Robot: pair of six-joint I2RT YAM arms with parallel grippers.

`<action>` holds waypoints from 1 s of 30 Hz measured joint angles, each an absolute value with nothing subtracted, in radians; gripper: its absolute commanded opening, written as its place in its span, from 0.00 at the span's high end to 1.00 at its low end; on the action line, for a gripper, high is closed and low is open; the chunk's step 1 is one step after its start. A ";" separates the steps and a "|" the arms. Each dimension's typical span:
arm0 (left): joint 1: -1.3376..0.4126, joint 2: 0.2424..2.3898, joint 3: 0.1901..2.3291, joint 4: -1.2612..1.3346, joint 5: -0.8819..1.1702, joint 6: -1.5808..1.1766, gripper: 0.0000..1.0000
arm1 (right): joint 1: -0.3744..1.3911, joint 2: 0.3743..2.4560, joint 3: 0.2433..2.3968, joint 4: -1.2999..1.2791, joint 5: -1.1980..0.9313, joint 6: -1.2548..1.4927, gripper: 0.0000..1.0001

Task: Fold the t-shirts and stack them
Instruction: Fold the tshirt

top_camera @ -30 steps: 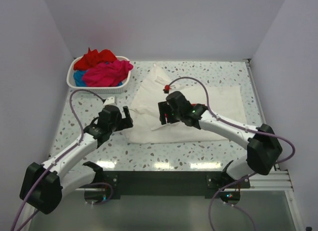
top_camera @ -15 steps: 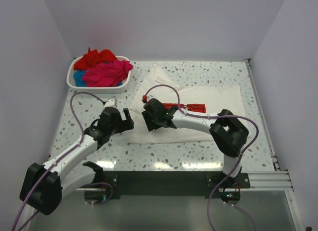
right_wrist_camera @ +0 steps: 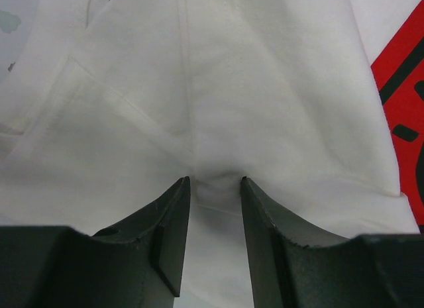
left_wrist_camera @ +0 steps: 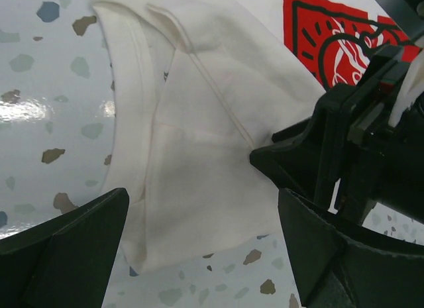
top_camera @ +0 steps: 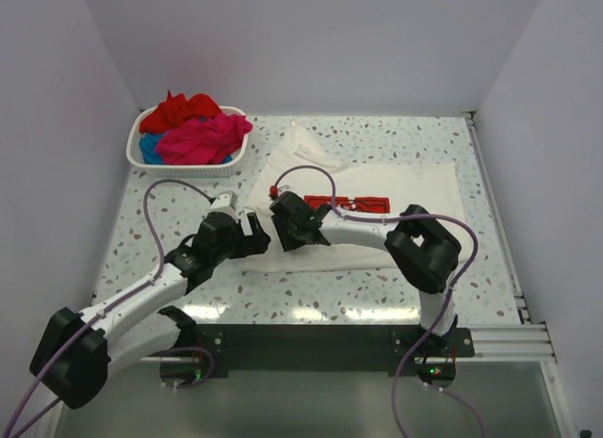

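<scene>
Mostly flat, white tee (top_camera: 415, 186) with red chest print (top_camera: 350, 203) lies creased on the desk (top_camera: 396, 135); right hand (right_wrist_camera: 215, 187) is closing on a pucker of cloth at its left end; left hand (top_camera: 255, 233) hovers wide open just beside.

Red print (top_camera: 363, 203) on white t-shirt (top_camera: 419, 188): lettering too small to read, left end partly masked by right arm (top_camera: 363, 233). The right wrist view cuts the print off at the frame edge. Blue tee (top_camera: 148, 152), far left of print, mostly buried in basket (top_camera: 188, 170).

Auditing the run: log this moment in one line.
item: white cloth t-shirt with red print | left jaws: open | right jaws: closing on it
</scene>
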State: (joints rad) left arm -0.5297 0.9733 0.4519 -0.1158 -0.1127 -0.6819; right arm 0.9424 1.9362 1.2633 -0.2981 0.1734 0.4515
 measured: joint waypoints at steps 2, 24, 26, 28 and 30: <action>-0.569 0.983 0.450 -0.110 -0.122 -0.697 0.00 | 0.942 1.937 1.263 -0.298 0.177 0.452 0.64; -0.630 1.092 0.273 0.211 -0.090 -0.794 0.00 | 0.912 1.937 1.311 -0.366 0.217 0.467 1.00; -0.630 1.085 0.264 0.220 -0.091 -0.798 0.00 | 0.878 1.936 1.325 -0.376 0.214 0.462 1.00; -0.630 1.073 0.252 0.226 -0.092 -0.802 0.00 | 0.831 1.936 1.340 -0.379 0.210 0.453 1.00; -0.630 1.059 0.242 0.229 -0.093 -0.804 0.00 | 0.786 1.936 1.360 -0.384 0.205 0.444 1.00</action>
State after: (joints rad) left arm -0.6300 1.0592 0.2417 0.2287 -0.0929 -0.8043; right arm 0.7864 1.9358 1.3598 -0.3843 0.2050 0.4438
